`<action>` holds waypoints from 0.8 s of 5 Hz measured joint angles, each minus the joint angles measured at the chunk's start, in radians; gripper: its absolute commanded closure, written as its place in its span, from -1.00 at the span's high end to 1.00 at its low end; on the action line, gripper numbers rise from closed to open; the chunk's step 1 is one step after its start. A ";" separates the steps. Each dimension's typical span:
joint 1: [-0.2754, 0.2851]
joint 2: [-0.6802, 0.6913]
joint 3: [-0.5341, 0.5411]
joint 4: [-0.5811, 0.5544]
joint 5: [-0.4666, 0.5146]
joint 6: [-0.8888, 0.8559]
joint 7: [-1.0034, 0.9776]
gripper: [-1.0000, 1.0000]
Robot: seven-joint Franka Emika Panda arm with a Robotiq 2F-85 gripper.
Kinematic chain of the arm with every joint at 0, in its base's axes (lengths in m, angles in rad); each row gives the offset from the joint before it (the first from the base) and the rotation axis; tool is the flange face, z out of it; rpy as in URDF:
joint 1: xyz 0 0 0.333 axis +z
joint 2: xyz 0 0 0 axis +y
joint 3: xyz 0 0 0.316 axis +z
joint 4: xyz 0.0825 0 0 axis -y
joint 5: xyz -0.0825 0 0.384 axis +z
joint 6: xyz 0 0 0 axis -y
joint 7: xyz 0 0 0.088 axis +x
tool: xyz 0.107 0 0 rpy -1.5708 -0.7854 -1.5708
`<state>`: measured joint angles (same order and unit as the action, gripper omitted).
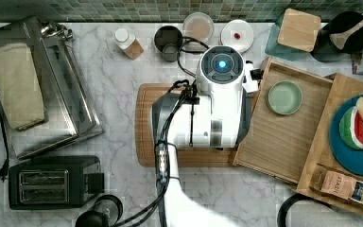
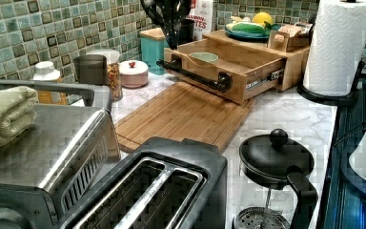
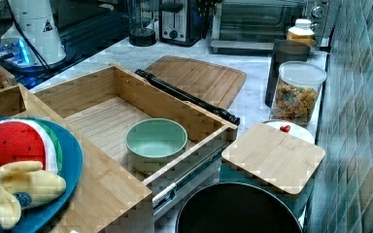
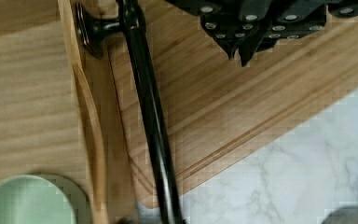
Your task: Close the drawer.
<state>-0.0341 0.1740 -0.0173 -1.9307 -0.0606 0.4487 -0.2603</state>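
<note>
The drawer (image 1: 283, 142) is a light bamboo tray, pulled well out of its low cabinet (image 1: 321, 156) toward the top view's left. A pale green bowl (image 1: 284, 98) sits in the drawer's far corner. A black bar handle (image 2: 195, 76) runs along the drawer front (image 2: 233, 88). In the wrist view the handle (image 4: 151, 112) crosses the picture, and my gripper (image 4: 240, 50) hangs beside it over the cutting board (image 4: 223, 107), fingertips together and touching nothing. In the left view the gripper (image 2: 169, 24) hovers above the handle's far end. My white arm (image 1: 220, 94) hides the handle in the top view.
The brown cutting board (image 1: 144, 127) lies in front of the drawer. A toaster (image 1: 52, 182), a French press (image 2: 274, 176) and a paper towel roll (image 2: 338, 47) stand around. Canisters (image 1: 170, 42) and a teal box with a wooden lid (image 1: 298, 29) line the tiled wall. A blue plate (image 3: 73, 160) of plush fruit tops the cabinet.
</note>
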 measured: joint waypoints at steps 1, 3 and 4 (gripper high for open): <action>0.000 0.054 0.001 0.000 0.005 0.036 -0.095 -1.00; 0.003 0.125 0.000 -0.011 -0.065 0.141 -0.101 -1.00; 0.003 0.128 0.000 -0.010 -0.096 0.171 -0.101 -1.00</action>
<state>-0.0313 0.3020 -0.0175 -1.9404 -0.1570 0.6201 -0.3613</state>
